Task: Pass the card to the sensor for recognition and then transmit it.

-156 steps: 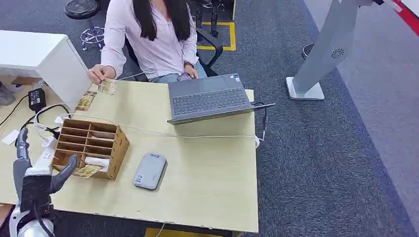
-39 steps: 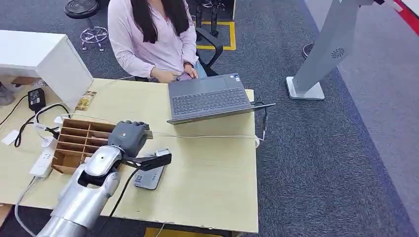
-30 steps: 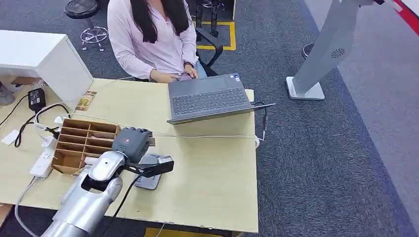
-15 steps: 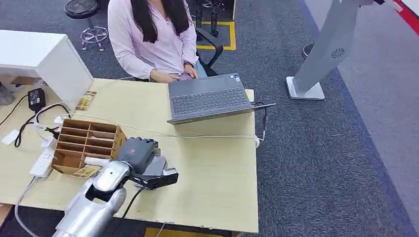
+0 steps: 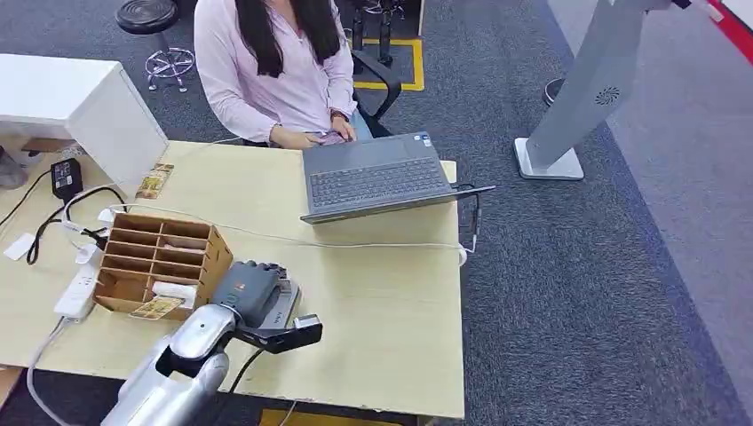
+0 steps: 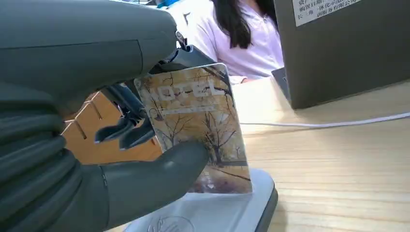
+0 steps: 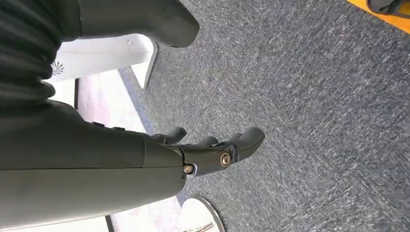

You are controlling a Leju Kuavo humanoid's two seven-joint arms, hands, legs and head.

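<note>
The left hand (image 5: 250, 293) is right over the sensor (image 6: 212, 210) now, and this looks like the recognition step in progress: the card (image 6: 198, 128) is pinched between the thick thumb (image 6: 159, 179) and the darker fingers (image 6: 126, 131), its printed face turned towards the wrist camera, its lower edge touching or just above the sensor's pale top. From the head view the hand covers most of the grey sensor on the table (image 5: 373, 302), just beside the wooden sorting box (image 5: 160, 257), so the card itself is hidden there. Whether the edge actually rests on the sensor cannot be told. The right hand (image 7: 212, 150) hangs over the carpet, fingers loosely apart, holding nothing. Next, judging by the task, the card needs a steady moment on the sensor, and then it has to go across the table towards the person (image 5: 275, 71) seated behind the laptop (image 5: 373, 177). That calls for a lift clear of the sensor and a reach forward over the white cable (image 5: 355, 244) without loosening the pinch.
</note>
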